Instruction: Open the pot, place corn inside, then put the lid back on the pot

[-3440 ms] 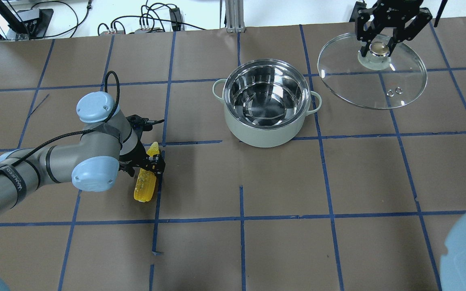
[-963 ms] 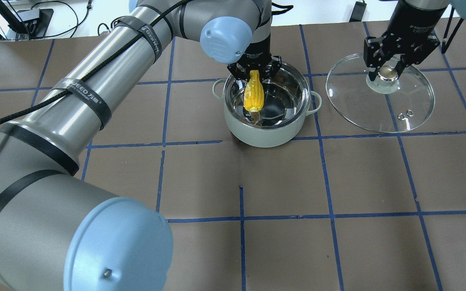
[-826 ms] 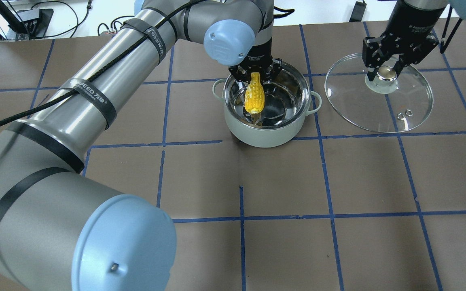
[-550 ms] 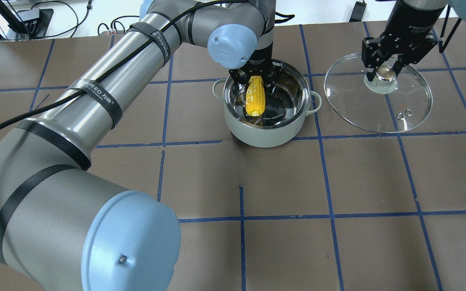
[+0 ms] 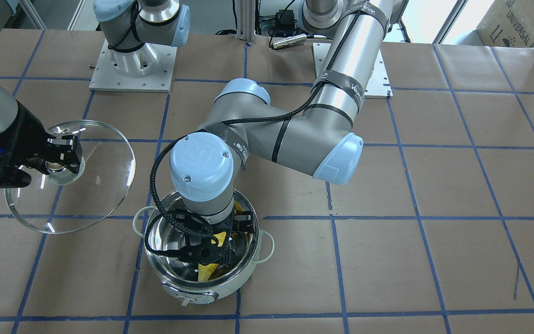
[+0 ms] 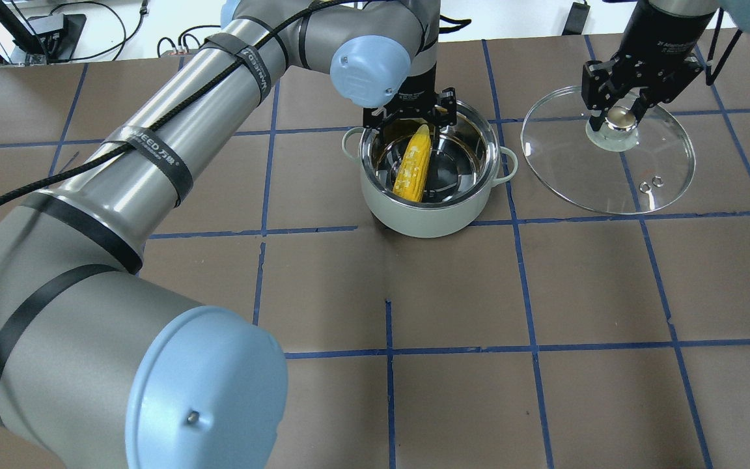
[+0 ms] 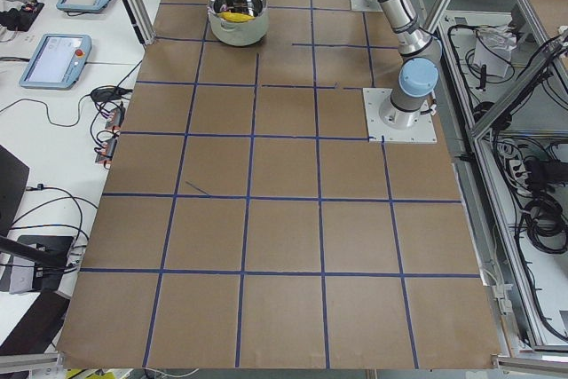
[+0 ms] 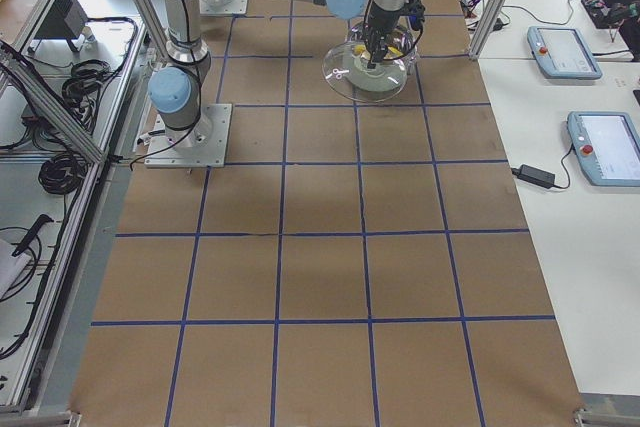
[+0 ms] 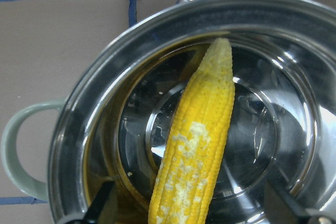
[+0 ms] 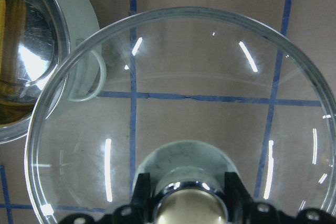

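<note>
Dropped free, corn lies in pot, left tool spread, as the wrist view confirms; right tool pinches lid.

A few seconds ago the corn lay on the table, far left of the pot, between the left gripper's open fingers. Then the arm carried it over and held it standing up above the pot. Now the fingers have spread wide and let go. The corn lies slanted inside the pot. The lid in the right gripper has moved a little.
</note>
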`<state>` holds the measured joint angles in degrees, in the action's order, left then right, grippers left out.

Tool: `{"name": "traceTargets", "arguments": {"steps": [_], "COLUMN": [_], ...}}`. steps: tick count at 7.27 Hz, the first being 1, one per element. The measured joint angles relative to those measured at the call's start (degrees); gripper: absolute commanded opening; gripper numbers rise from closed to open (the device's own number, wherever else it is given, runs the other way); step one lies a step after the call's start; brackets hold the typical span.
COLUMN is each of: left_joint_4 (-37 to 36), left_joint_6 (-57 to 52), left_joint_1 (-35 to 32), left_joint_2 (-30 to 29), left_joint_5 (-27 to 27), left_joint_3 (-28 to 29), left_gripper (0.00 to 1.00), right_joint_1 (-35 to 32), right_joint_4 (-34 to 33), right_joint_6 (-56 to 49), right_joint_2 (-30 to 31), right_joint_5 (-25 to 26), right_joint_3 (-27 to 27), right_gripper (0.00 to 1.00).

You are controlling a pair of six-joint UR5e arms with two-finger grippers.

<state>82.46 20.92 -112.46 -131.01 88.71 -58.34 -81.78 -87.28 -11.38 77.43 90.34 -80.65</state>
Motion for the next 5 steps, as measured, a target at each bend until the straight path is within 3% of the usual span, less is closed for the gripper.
{"name": "traceTargets", "arguments": {"steps": [3, 5], "left_joint_4": [7.06, 10.83], "left_joint_6": [-7.27, -12.98], "left_joint_1": [5.38, 10.81], "left_joint_2": [6.36, 14.95], "left_joint_5": [-0.03, 0.1], "left_joint_3": [-1.93, -7.96], "left_gripper": [1.0, 1.0], "right_joint_1": [-6.32, -14.01], "right_joint_4": [-2.69, -6.98], "right_joint_6": [5.14, 12.27], "right_joint_2": [-1.24, -6.55], "right_joint_5": [-0.75, -0.12], "right_joint_3": [0.65, 3.32], "right_gripper": [0.26, 0.27]}}
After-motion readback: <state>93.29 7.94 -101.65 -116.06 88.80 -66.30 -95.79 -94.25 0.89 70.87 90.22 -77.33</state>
